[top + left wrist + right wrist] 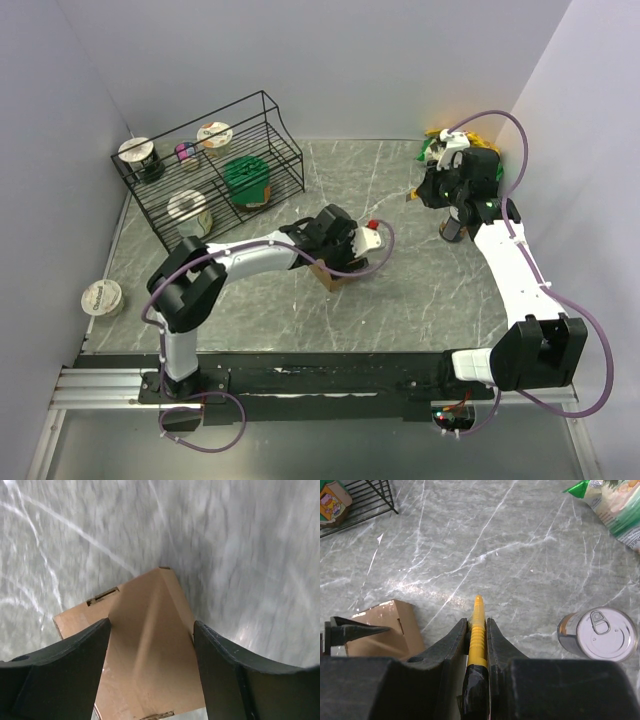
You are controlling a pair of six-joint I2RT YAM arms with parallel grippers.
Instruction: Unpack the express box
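The express box (334, 276) is a small brown carton on the marble table, just right of centre; it also shows at the left edge of the right wrist view, express box (385, 625). My left gripper (345, 252) hangs directly over it. In the left wrist view the left gripper (151, 625) is open, and the box (150, 650) fills the gap between the black fingers; contact is unclear in the blurred picture. My right gripper (438, 190) is at the back right, apart from the box. The right gripper (477, 621) is shut on a yellow-handled tool (478, 611) that points left.
A black wire rack (268, 118) with several cups stands at the back left. A tin can (452, 230) (597, 634) and a green snack bag (433, 150) (612, 505) lie near the right gripper. A lidded cup (101, 297) sits at the table's left edge.
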